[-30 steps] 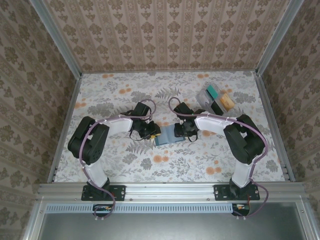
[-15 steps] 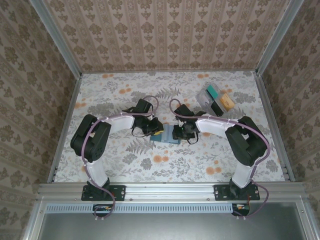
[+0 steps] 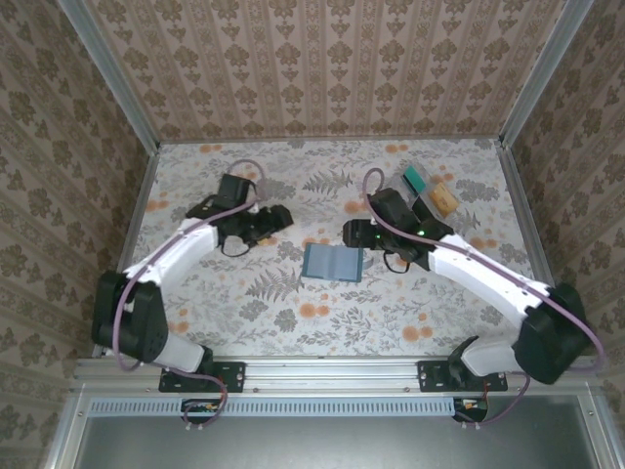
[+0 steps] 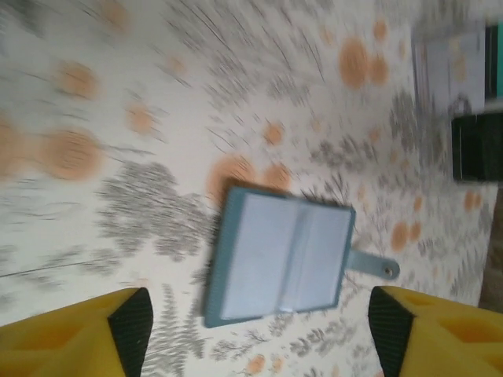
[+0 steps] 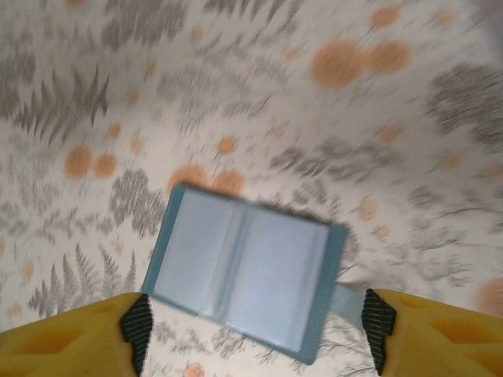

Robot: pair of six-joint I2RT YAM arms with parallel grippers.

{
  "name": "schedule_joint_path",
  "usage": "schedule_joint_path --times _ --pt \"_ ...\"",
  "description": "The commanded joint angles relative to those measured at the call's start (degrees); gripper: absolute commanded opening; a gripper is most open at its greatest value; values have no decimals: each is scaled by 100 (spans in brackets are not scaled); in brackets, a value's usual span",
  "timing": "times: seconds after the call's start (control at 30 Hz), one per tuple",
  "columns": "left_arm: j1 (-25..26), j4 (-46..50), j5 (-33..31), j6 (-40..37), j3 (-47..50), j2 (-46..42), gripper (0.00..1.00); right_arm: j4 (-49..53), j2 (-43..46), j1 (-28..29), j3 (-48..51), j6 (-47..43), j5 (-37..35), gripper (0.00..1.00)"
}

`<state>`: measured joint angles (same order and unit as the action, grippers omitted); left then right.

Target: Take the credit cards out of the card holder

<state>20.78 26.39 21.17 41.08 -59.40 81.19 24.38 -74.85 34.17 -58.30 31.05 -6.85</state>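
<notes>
The card holder (image 3: pixel 332 262) is a slate-blue bifold lying open and flat on the floral table, its strap tab pointing right. It also shows in the left wrist view (image 4: pixel 283 263) and the right wrist view (image 5: pixel 247 271). Pale whitish-lilac faces (image 5: pixel 279 275) fill both inner panels; I cannot tell cards from sleeves. My left gripper (image 3: pixel 278 217) hovers up and to the left of the holder, open (image 4: pixel 259 330), with nothing between its fingers. My right gripper (image 3: pixel 352 233) hovers just beyond the holder's far right corner, open (image 5: pixel 255 334) and empty.
A clear tray stands at the back right, with a teal, an orange and a dark item (image 3: pixel 427 209). The left wrist view shows part of the clear tray and the dark item (image 4: pixel 477 145). Metal rails (image 3: pixel 527 225) and patterned walls bound the table.
Both grippers have pulled up and away from the card holder, the left one to the back left, the right one to the back right. The holder now lies free and spread open.
</notes>
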Motion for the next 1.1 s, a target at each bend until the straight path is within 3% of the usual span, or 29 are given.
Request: schedule_joint_path --times 0.0,0.07,0.2,0.4,0.53,0.67,0.83,1.07 --pt "-425 721 -950 -489 50 -569 87 43 614 -140 257 -410 -1594 93" --pt "-674 742 -1361 -701 173 -912 99 -145 982 -227 433 -642 -2247 100" --pt "-1312 188 -1818 -1098 777 -1650 100 -874 1575 -632 996 -1082 -3130 99" --pt "-2015 -842 -2654 -1529 1753 -2233 100 -1899 1740 -1585 1901 -1220 -3482 100" --pt "-2136 -1195 -3456 -1831 2055 -2216 100 -3430 1425 -1761 2744 -1950 -3565 100" --pt "-2187 -1592 -4160 -2152 2263 -1993 100 -4181 868 -1918 3123 -2127 -3398 100" --pt "-2184 -3174 -3898 -2761 3092 -2039 100 -5655 325 -2066 3653 -2550 -3047 100" --pt "-2189 -4983 -3486 -3509 3903 -1905 100 -6651 -41 -2248 3765 -2978 -2222 100"
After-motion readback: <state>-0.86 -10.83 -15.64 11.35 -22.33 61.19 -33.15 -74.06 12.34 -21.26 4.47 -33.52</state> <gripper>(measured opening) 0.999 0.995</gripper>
